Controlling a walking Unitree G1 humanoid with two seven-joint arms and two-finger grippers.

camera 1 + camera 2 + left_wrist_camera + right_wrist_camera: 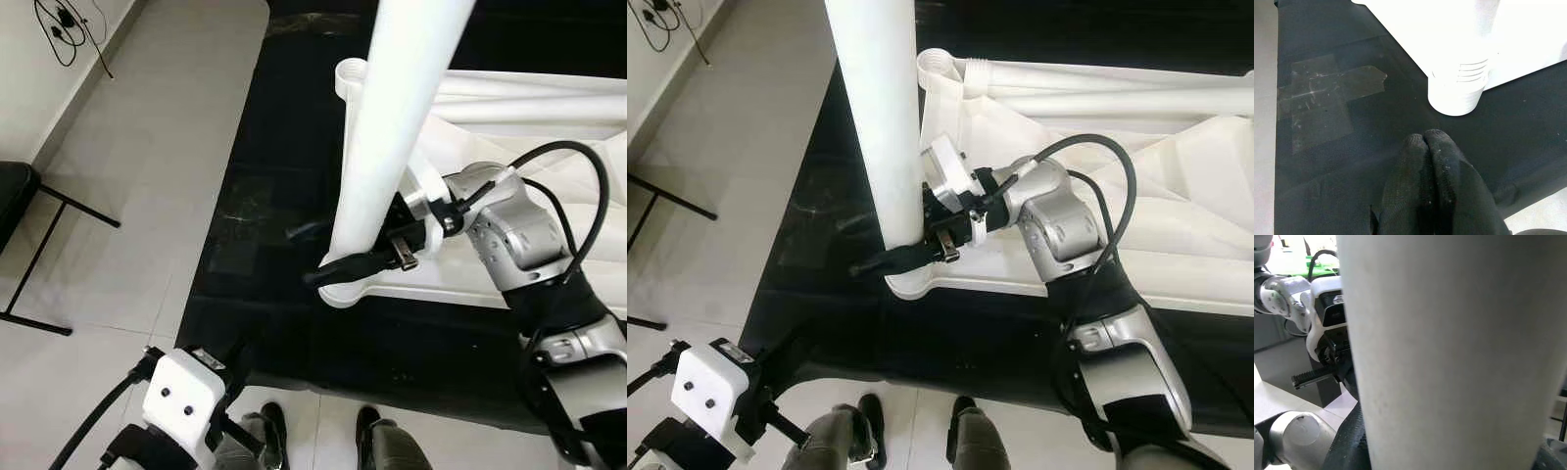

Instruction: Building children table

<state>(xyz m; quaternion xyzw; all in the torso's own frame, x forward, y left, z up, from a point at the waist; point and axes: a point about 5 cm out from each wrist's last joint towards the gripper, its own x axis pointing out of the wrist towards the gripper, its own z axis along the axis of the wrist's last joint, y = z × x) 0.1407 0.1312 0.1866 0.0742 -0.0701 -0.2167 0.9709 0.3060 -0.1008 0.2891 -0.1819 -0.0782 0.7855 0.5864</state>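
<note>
Left eye view: white table leg (387, 147) stands upright, its lower end at the corner socket (345, 290) of the overturned white tabletop (549, 127) on a black mat (265, 196). Right gripper (358, 262) clamps the leg near its base. Left gripper (1432, 161), fingers pressed together and empty, hovers over the mat's near left part, beside taped patch (1322, 93).

The white table leg (392, 127) runs off the top edge, hiding the right tool's (358, 259) far finger.

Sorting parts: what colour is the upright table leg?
White round plastic leg; right eye view.
</note>
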